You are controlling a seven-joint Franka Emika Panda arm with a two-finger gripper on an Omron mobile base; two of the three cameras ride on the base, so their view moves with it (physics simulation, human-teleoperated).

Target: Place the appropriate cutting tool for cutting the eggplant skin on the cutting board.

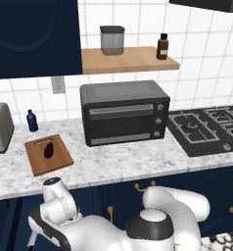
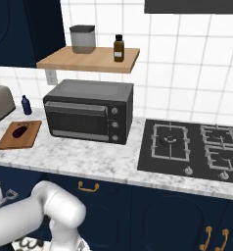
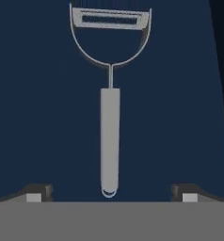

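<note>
**Below counter edge: peeler ahead of spread fingertips**

Against dark navy surface in hand view: silver peeler [image 3: 109, 136], handle running up from between gripper [image 3: 109, 193] tips, forked head w/ blade bar at top. Handle end low in frame, just above grey band; can't tell if anything touches it. Fingertips [image 3: 38, 192] well apart, one each side of handle, neither on it; so gripper open, peeler centred betw. them. What carries the peeler: can't tell, backdrop featureless navy.

In right base view, small silvery forked shape at far left edge, below counter level, prob. peeler head; too small and cropped to confirm. Arm low in both base views, hand mostly cut off or hidden behind own links.

On marble counter [image 1: 138, 164]: cutting board [image 1: 48, 155] w/ eggplant [image 1: 49, 149] lying on it, left of black toaster oven [image 1: 124, 112]. Small blue bottle [image 1: 32, 120] just behind board by wall. Board well above and away from gripper.
</note>
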